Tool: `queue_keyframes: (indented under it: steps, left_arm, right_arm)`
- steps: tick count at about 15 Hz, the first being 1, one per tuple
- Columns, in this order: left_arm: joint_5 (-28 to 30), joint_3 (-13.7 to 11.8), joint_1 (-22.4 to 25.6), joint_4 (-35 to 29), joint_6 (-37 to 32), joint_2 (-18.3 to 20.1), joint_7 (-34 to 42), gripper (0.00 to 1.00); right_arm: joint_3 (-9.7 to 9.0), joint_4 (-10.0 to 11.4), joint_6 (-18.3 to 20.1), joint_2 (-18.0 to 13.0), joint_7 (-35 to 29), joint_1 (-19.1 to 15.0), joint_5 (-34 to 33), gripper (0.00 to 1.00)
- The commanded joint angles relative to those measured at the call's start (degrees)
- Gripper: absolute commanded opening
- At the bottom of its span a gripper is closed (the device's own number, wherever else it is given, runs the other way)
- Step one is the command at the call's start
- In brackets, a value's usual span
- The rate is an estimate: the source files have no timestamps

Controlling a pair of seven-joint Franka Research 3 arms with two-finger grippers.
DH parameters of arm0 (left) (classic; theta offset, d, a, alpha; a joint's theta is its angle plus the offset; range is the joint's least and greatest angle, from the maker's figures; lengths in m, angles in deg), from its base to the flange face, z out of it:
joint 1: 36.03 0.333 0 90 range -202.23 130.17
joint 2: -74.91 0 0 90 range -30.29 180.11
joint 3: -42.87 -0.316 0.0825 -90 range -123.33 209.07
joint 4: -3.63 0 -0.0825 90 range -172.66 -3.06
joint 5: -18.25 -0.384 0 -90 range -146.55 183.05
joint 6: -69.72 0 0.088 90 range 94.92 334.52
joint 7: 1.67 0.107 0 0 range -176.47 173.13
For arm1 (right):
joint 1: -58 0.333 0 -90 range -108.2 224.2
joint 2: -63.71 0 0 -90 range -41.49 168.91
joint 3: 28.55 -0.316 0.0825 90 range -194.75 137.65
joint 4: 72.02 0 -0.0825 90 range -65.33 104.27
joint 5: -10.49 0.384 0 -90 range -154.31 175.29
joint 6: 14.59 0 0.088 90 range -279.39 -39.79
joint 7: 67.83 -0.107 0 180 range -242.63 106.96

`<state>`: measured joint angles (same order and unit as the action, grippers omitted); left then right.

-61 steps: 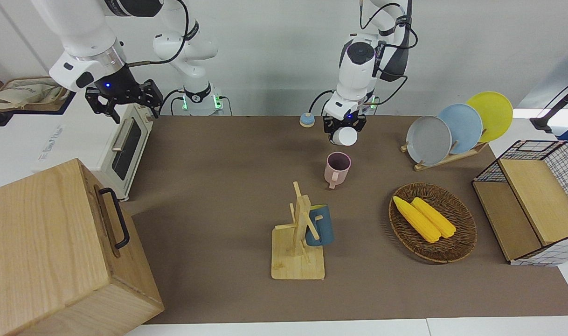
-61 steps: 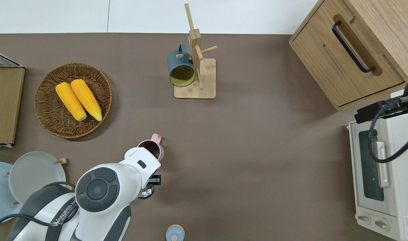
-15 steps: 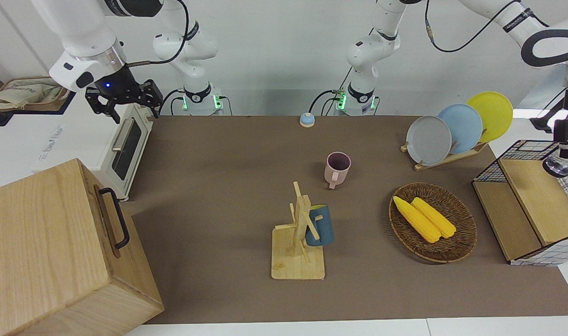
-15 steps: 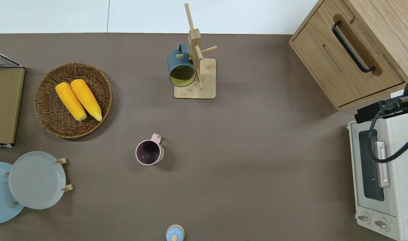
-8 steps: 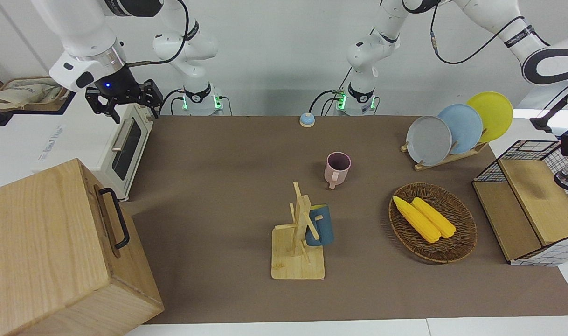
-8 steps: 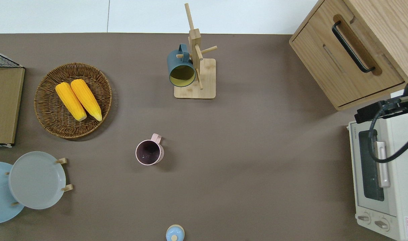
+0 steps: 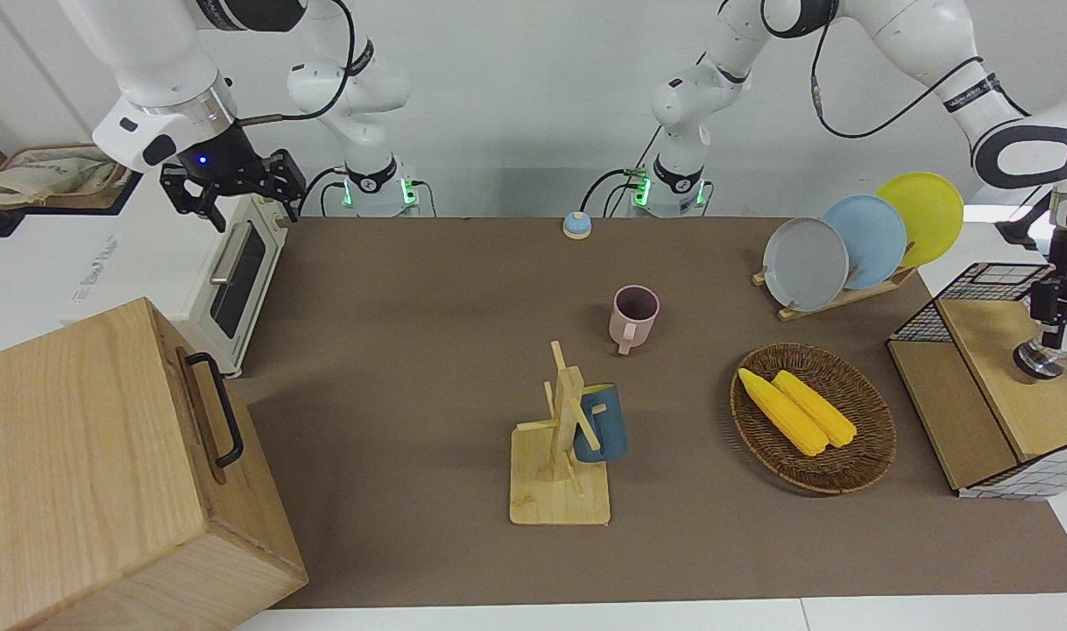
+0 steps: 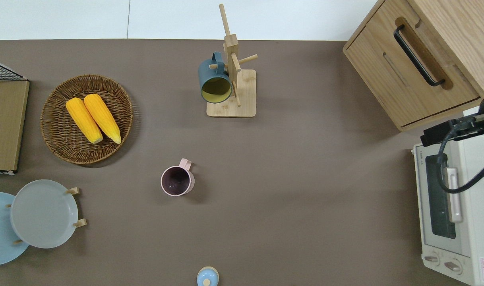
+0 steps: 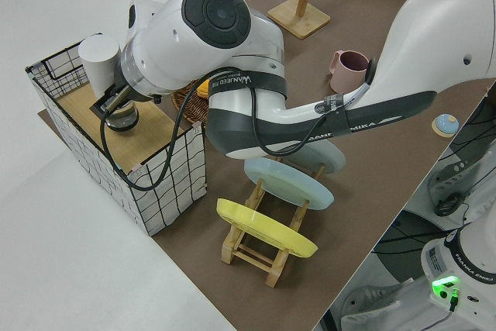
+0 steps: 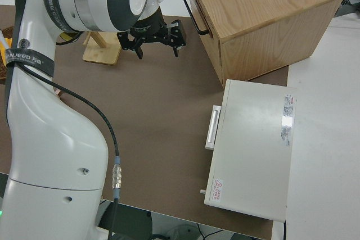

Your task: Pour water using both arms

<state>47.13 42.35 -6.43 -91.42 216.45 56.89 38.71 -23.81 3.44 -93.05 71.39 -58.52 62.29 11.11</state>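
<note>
Carried away from the pink mug (image 7: 634,314) over which it was held four seconds ago, the white cylindrical bottle with a metal-ringed base (image 9: 108,75) has been swung to the left arm's end of the worktop (image 7: 428,289) and lowered a little further within the last half second. It is now held by the left gripper (image 9: 114,101) over the wooden shelf (image 7: 1006,377) inside the black wire-grid basket (image 9: 167,180), its base turned downward and close to the wood; whether it is already touching cannot be told. The fingers are closed around the bottle's body. The pouring itself appears finished, and the step in hand is judged to be the putting away of the bottle; a short descent and a release would be called for next, and tipping could be risked if the bottle is let go while off the vertical. The right arm is parked, the fingers of the right gripper (image 7: 231,182) spread wide and empty. The bottle and its grip are shown clearly only in the left side view; in the front view it is cut by the frame edge, and in the overhead view it is missing altogether, though dark contents can be seen there inside the mug, which stands alone in the middle of the worktop.
</note>
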Motion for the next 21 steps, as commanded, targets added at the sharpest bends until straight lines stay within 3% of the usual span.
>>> queue_keyframes:
  steps: [1,4,7,8,10,16,21]
  left_arm:
    - [1.4,0.2,-0.1,2.4,1.3,-1.8,1.5,0.0]
    - [0.9,0.1,-0.2,2.3,1.4,-2.2,1.7,0.02]
    - [0.8,0.1,-0.4,2.3,1.4,-2.8,1.7,0.13]
    - [0.8,0.1,-0.4,2.3,1.5,-2.9,1.7,0.29]
    - [0.9,0.1,-0.4,2.3,1.4,-2.9,1.7,1.0]
    - [0.4,-0.1,-0.5,2.4,-0.4,-1.7,0.6,1.0]
    - [-3.7,-1.2,0.5,5.8,-12.1,-0.4,-1.4,1.0]
  right_arm:
    - [-0.17,1.4,-0.2,-1.1,0.7,-0.2,0.8,0.987]
    - [-0.17,1.4,-0.2,-1.1,0.7,-0.2,0.8,0.99]
    - [-0.17,1.4,-0.2,-1.1,0.7,-0.2,0.8,0.987]
    - [-0.17,1.4,-0.2,-1.1,0.7,-0.2,0.8,0.99]
    - [-0.17,1.4,-0.2,-1.1,0.7,-0.2,0.8,0.99]
    - [-0.17,1.4,-0.2,-1.2,0.7,-0.2,0.8,0.99]
    - [-0.17,1.4,-0.2,-1.2,0.7,-0.2,0.8,0.99]
